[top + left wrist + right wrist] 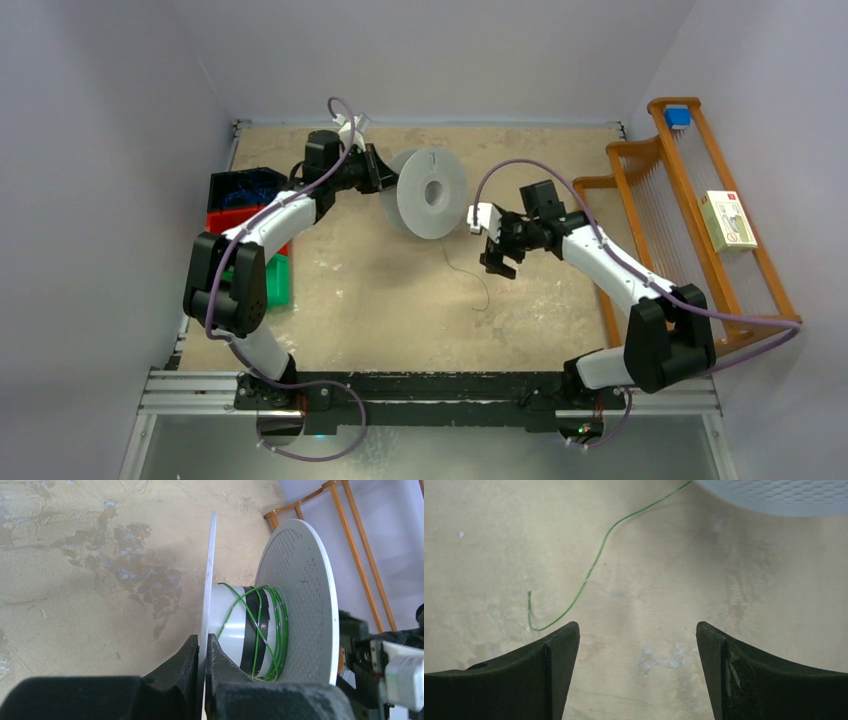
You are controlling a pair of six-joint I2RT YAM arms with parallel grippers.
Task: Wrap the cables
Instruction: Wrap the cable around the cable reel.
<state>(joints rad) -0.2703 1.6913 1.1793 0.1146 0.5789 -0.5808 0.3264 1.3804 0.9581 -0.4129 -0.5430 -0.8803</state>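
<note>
A pale grey round spool (428, 192) stands on edge at the table's middle back. My left gripper (385, 172) is shut on the spool's thin left flange (210, 575), one finger on each side. Thin green cable (262, 630) is wound in a few loops round the white hub. A loose tail of the cable (468, 272) runs from the spool down onto the table and ends in a small hook (574, 597). My right gripper (498, 256) is open and empty, hovering above the table just right of the tail, near the spool's right flange (774, 495).
An orange wooden rack (690, 220) with a small box (728, 220) and a blue block (678, 116) stands along the right edge. Blue, red and green bins (245, 215) sit at the left, behind my left arm.
</note>
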